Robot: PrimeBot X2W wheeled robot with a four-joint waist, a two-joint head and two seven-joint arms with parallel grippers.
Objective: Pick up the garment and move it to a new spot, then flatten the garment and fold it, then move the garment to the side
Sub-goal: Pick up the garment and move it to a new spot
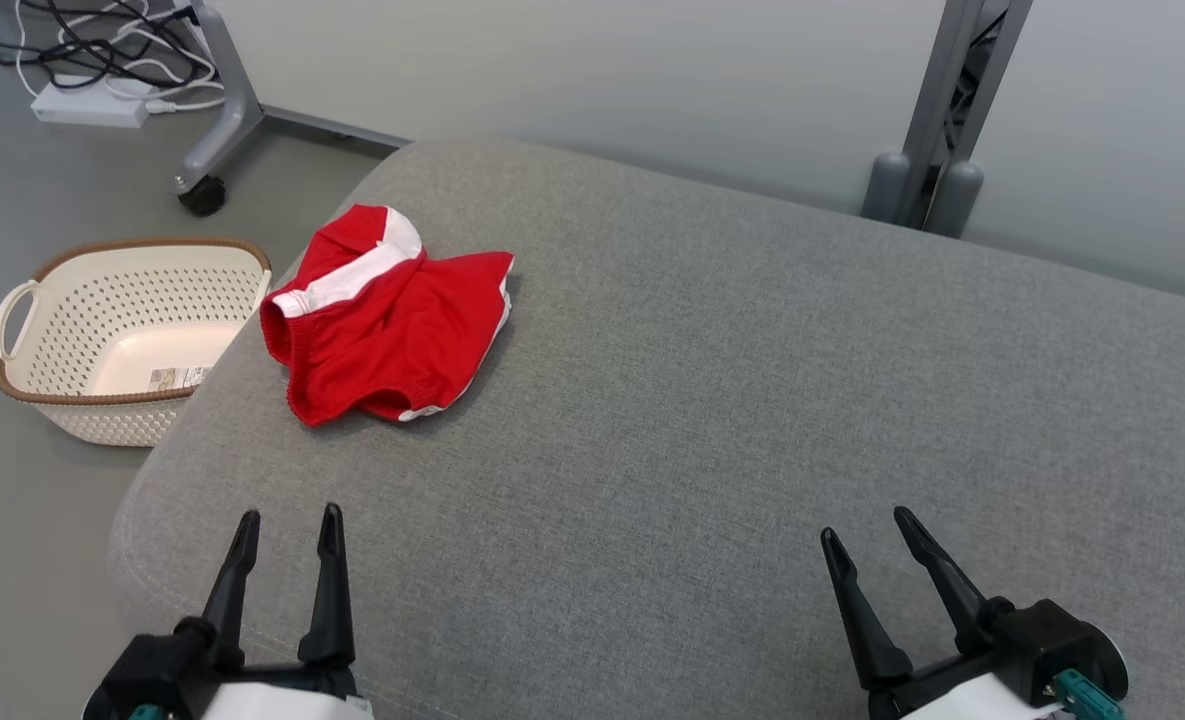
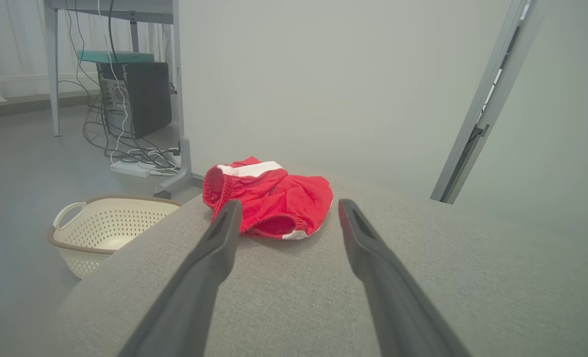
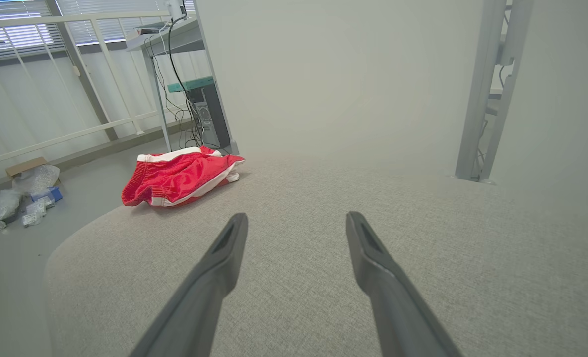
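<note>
step: pickup, not yet begun | garment (image 1: 387, 315) lying crumpled on cushion (image 1: 702, 400), just beside basket (image 1: 102, 425) | left gripper (image 1: 290, 512) hanging spread, empty, nearer basket | right gripper (image 1: 864, 522) hanging spread, empty, well apart from basket | next: likely left reaching forward, pinching a garment edge
</note>
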